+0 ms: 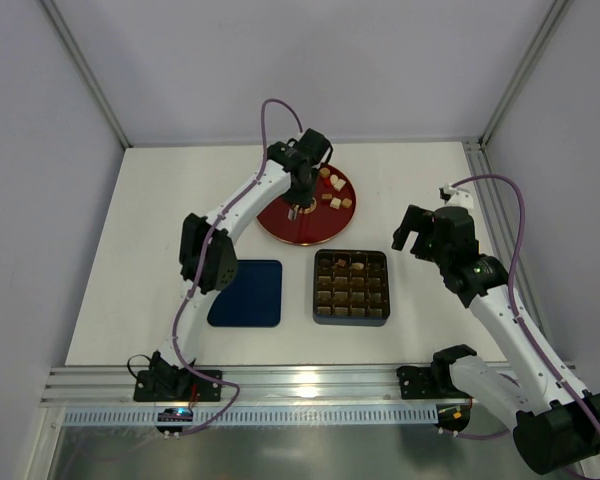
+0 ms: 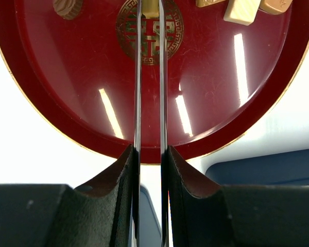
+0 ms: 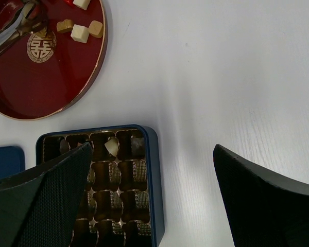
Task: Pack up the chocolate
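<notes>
Several chocolates [image 1: 332, 190] lie at the far right of a round red plate [image 1: 280, 225]. My left gripper [image 1: 300, 200] hangs over the plate's middle, shut on metal tongs [image 2: 138, 103]. The tong tips close around a tan chocolate [image 2: 150, 7] at the plate's gold emblem. A dark brown piece [image 2: 68, 7] and a cream square [image 2: 241, 10] lie beside it. The compartment tray [image 1: 351, 322] holds a few pieces in its far row, among them a cream one [image 3: 112, 146]. My right gripper [image 1: 412, 238] is open and empty, above the table right of the tray.
The navy blue lid [image 1: 247, 293] lies flat to the left of the tray, near the left arm's elbow. Grey walls enclose the table at the back and on both sides. A metal rail runs along the near edge.
</notes>
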You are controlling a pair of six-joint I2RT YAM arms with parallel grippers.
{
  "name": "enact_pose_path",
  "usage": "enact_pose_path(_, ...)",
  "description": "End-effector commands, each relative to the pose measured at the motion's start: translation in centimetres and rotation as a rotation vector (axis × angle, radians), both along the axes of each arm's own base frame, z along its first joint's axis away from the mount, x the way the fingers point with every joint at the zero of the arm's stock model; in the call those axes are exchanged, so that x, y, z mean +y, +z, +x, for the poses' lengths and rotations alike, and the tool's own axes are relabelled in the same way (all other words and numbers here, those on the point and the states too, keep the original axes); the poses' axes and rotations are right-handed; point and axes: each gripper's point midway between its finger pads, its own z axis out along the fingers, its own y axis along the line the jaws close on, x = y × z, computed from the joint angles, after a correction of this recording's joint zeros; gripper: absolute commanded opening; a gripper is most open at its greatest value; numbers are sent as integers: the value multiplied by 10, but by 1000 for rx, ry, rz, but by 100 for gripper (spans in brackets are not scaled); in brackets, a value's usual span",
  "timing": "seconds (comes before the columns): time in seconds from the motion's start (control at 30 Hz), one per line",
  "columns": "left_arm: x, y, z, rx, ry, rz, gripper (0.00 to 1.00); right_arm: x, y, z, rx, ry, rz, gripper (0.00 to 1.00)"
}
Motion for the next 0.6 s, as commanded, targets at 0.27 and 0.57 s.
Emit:
enact_pose_path(0.27,-2,65,-11,-103,-42,-37,23,4,9,7,-40,7,23,100)
enact_pose_path(0.57,0,70,-18,-108,-49,-24,22,5,7,9,-35,10,28,100)
